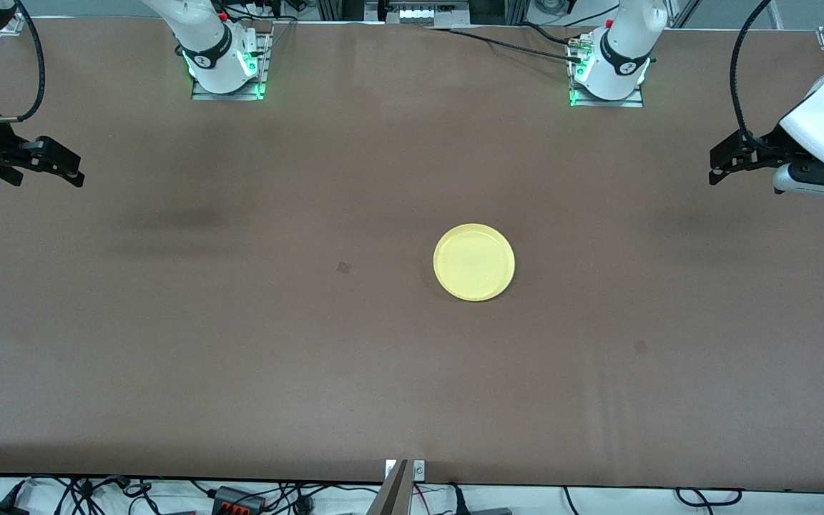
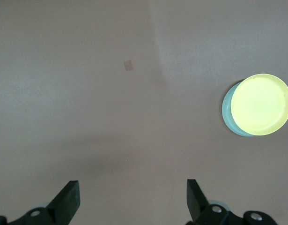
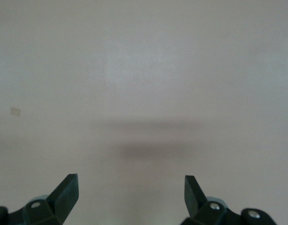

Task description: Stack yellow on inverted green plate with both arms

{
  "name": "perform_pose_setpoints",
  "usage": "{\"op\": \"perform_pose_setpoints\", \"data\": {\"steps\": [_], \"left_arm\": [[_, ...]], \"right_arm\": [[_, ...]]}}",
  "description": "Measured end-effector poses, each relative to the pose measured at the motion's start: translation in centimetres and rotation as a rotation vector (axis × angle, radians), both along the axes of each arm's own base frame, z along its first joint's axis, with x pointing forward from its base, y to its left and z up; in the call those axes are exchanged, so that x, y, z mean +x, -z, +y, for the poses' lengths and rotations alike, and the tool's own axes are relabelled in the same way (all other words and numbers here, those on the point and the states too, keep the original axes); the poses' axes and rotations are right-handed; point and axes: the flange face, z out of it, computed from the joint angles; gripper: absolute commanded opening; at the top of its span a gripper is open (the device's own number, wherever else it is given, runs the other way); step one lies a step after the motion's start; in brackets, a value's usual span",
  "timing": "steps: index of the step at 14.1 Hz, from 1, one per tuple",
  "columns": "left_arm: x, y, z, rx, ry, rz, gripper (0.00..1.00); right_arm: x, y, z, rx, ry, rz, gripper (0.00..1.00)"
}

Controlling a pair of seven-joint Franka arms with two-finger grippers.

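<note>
The yellow plate (image 1: 474,262) lies near the middle of the table, rim up. In the left wrist view the yellow plate (image 2: 261,104) sits on top of the green plate (image 2: 226,114), of which only a thin mint crescent shows. In the front view the green plate is hidden under the yellow one. My left gripper (image 1: 718,166) is open and empty, up in the air over the left arm's end of the table; it also shows in its wrist view (image 2: 133,187). My right gripper (image 1: 72,168) is open and empty over the right arm's end, also in its wrist view (image 3: 131,183).
The brown table (image 1: 240,343) bears a small dark square mark (image 1: 343,267) beside the plates, toward the right arm's end. The arm bases (image 1: 226,64) stand along the table's top edge. Cables lie below the table's front edge.
</note>
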Motion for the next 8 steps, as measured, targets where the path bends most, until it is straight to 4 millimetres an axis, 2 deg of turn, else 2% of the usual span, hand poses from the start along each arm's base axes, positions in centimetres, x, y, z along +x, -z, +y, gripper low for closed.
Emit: {"op": "perform_pose_setpoints", "data": {"steps": [8], "left_arm": [[0.0,0.0,-0.02,0.0,0.0,0.0,1.0]], "right_arm": [[-0.04,0.01,-0.95,-0.004,0.016,0.001,1.0]]}}
